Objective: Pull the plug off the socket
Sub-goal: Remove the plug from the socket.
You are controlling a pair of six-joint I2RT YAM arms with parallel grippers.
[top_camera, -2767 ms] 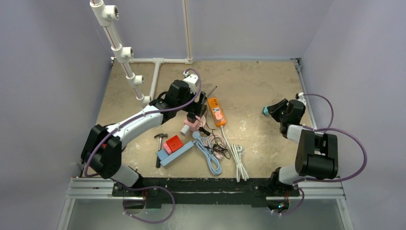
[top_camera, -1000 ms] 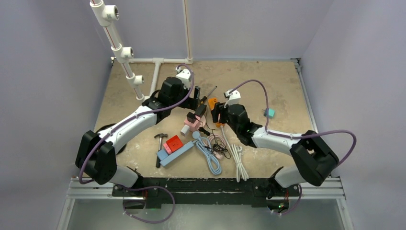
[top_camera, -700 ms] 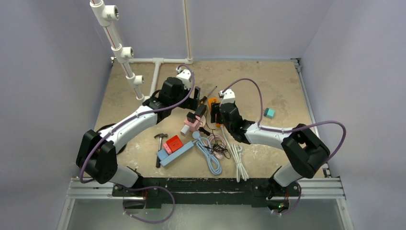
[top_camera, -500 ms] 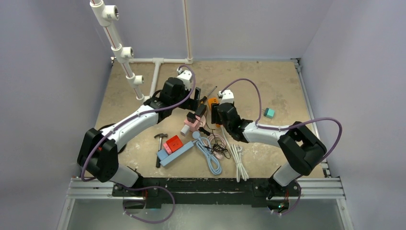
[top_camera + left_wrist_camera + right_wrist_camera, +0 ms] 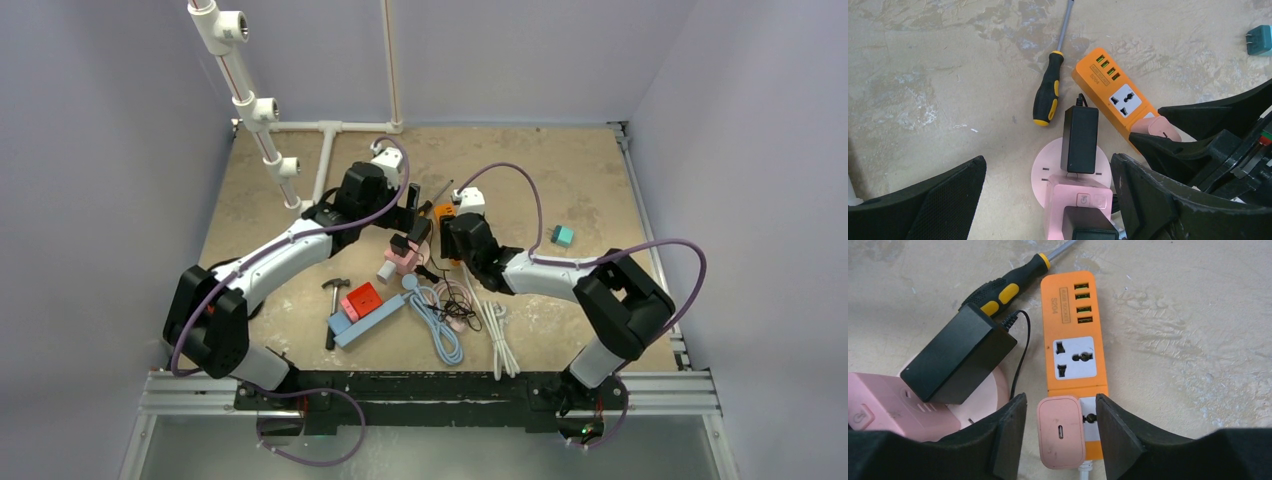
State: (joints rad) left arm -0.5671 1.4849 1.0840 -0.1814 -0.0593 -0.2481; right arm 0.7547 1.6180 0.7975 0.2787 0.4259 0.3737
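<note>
Pale lilac walls box in a sandy, scuffed table (image 5: pixel 560 160). I take the orange power strip (image 5: pixel 1071 325) near its middle as my reference.

Nearer to me than the strip, its white cable (image 5: pixel 497 325) lies looped beside a blue cable (image 5: pixel 440 325). At the strip's near end sits the pink plug (image 5: pixel 1060 432), seated in the last socket with its small port facing up. My right fingers (image 5: pixel 1009 437) straddle it, one on either side and about half spread. A thin gap shows on each flank, so they hold nothing.

Just left of the strip, a black adapter (image 5: pixel 1079 132) stands plugged into a pink socket cube (image 5: pixel 1079 200). My left fingers (image 5: pixel 923 205) hang over that, spread wide and empty. A screwdriver (image 5: pixel 1048 97) lies left of the strip's far end, and a teal block (image 5: pixel 563 236) lies well to the strip's right. Beyond the strip, white pipes (image 5: pixel 330 127) run along the far wall.

I judge this to be the grasp step: aligned on the plug, not yet clamped. Next I need to squeeze squarely on the plug's flat sides, then draw it straight up out of the socket. As far as I can tell nothing pins the strip down, so it may lift with the plug. Pressing on its far end with the left fingers could answer that.
</note>
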